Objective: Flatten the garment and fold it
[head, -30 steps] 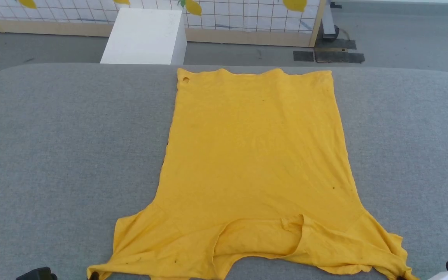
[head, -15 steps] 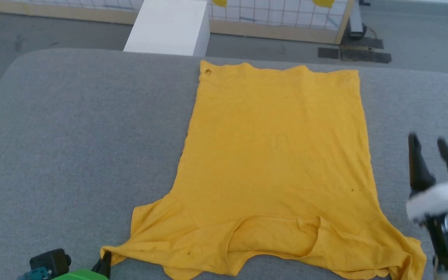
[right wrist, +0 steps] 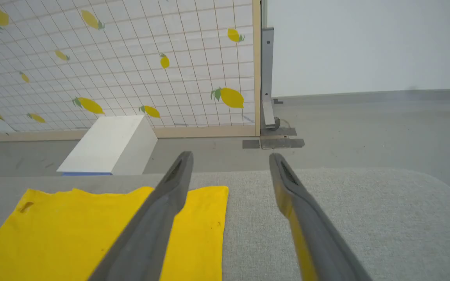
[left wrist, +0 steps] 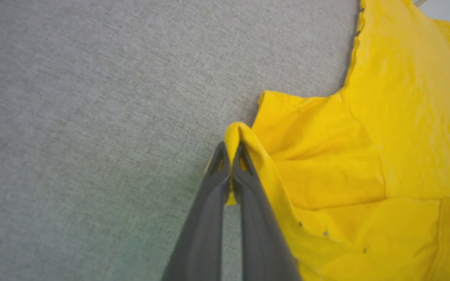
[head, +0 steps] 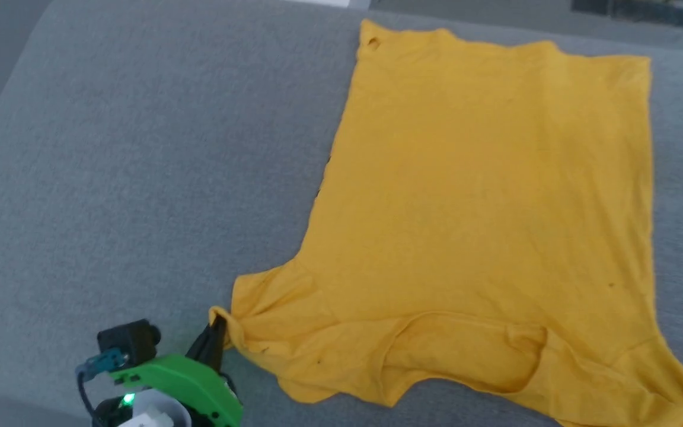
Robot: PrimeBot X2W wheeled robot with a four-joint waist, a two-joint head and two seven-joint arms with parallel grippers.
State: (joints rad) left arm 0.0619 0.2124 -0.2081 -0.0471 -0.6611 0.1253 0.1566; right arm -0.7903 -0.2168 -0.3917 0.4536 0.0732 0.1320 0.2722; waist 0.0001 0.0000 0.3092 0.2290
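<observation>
Yellow cotton, the shirt (head: 484, 196) lay spread, plain side up, on the grey surface (head: 140, 148). The left pincer (left wrist: 231, 150) was clamped on a sleeve edge; the right pincer (right wrist: 231, 160), jaws apart, faced the far hem. Fabric looked light and limp: grip seams or corners.

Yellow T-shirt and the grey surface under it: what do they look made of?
The mustard-yellow T-shirt looks like thin, matte knit cloth, probably cotton: it lies limp, creases softly at the sleeve and has a small hole near the far hem. The grey surface looks like woven upholstery fabric, matte with a fine heathered grain. What lies beneath it cannot be told.
</observation>
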